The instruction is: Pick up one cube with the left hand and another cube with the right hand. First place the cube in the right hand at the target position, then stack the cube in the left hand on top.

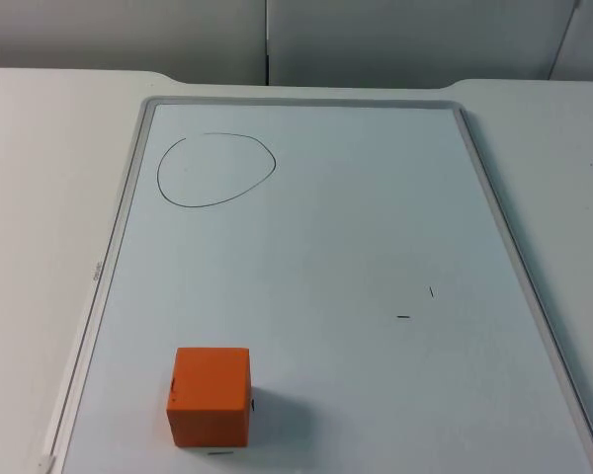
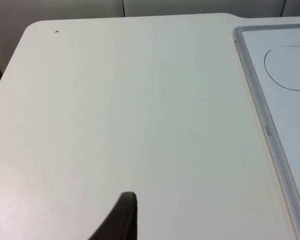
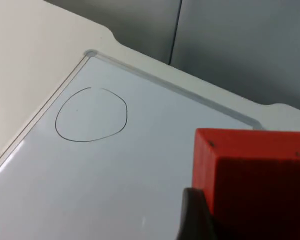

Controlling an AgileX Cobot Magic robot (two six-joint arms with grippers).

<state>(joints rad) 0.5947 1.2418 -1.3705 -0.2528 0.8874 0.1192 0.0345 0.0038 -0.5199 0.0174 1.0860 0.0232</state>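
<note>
Holding a red cube [image 3: 255, 180], the right hand [image 3: 200, 220] was aimed toward the drawn circle [image 3: 90, 115] ahead; left hand was empty, though whether it was open couldn't be told.

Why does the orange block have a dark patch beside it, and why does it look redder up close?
Top view: the orange cube casts a soft shadow on the whiteboard, so light comes from its other side. Right wrist view: the cube looks red and dark, its near face shaded.
</note>
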